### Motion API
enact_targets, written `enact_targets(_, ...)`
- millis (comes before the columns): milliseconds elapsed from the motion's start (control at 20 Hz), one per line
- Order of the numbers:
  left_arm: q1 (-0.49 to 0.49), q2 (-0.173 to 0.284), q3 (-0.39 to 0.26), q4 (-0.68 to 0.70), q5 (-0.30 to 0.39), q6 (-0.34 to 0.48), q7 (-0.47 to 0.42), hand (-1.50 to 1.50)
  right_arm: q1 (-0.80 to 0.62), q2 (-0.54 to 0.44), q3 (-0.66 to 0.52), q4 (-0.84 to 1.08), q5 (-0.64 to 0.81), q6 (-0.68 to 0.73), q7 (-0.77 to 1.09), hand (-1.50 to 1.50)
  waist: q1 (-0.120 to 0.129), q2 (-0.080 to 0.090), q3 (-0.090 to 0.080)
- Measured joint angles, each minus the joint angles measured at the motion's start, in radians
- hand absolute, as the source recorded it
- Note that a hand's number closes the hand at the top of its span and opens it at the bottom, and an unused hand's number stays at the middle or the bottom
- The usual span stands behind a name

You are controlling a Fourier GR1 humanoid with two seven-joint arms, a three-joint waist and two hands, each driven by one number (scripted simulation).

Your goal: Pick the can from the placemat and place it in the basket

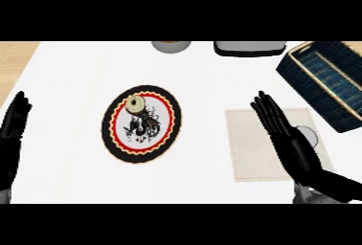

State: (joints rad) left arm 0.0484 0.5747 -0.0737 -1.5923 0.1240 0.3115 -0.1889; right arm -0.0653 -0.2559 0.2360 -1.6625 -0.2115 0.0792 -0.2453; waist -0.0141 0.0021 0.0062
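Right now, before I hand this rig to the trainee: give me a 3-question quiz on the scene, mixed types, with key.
1. True or false: the can already sits in the basket.
2. Where is the right hand? A) over the placemat, beside the can; B) inside the basket; C) at the view's left edge.
3. Short answer: are the right hand's fingers straight or curled?

Key
1. False: the can stands on the placemat, partly hidden by the right hand.
2. A.
3. Straight; they hold nothing.
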Motion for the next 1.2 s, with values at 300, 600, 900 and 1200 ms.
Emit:
enact_targets(300,-0.005,-0.111,-0.023,-0.038,0.073,0.002,0.037,0.0,0.081,-0.065,-0.203,-0.054,-0.017,-0.131,0.061,1.5,-0.028,-0.006,-0.006)
enact_targets(600,-0.048,-0.247,-0.114,-0.056,0.114,0.016,0.103,0.0,0.111,-0.044,-0.11,-0.099,0.248,-0.311,0.127,-1.5,-0.005,-0.004,-0.008)
enact_targets(900,-0.048,-0.277,-0.135,-0.074,0.117,0.023,0.123,0.0,0.121,0.022,-0.104,-0.081,0.55,-0.602,0.354,-1.5,0.003,-0.005,-0.012)
enact_targets(1200,-0.043,-0.277,-0.133,-0.08,0.114,0.029,0.131,0.0,0.154,-0.119,-0.187,-0.115,0.805,-0.576,0.703,-1.5,-0.011,-0.007,-0.02)
